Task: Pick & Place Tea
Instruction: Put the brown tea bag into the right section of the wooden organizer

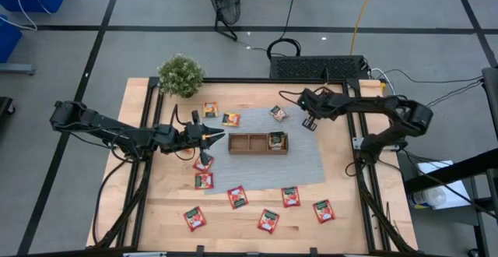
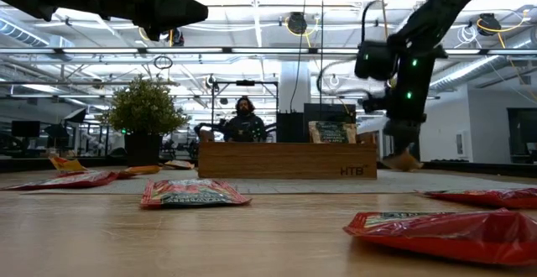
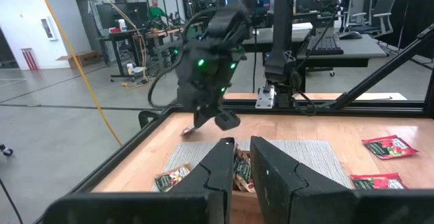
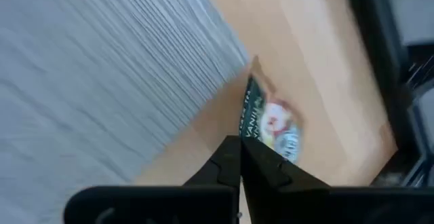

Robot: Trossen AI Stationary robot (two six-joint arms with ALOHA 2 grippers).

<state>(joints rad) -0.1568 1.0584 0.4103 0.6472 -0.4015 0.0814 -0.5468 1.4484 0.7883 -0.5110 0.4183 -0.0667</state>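
A grey-brown sachet is pinched at the far right of the desk, ready to be carried to the tray.

Red tea sachets are left scattered along the near desk edge. Mid-desk, the left claw, nearly pressed together and apparently empty, is parked beside the wooden tray. Farther off, the right claw is pressed together on a grey-brown sachet.

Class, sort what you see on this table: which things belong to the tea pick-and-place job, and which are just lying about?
Part of the job:
- red tea sachets
- grey-brown tea sachet, pinched in the right gripper
- wooden tray
- left gripper, beside the tray

Just lying about:
- potted plant
- grey mat
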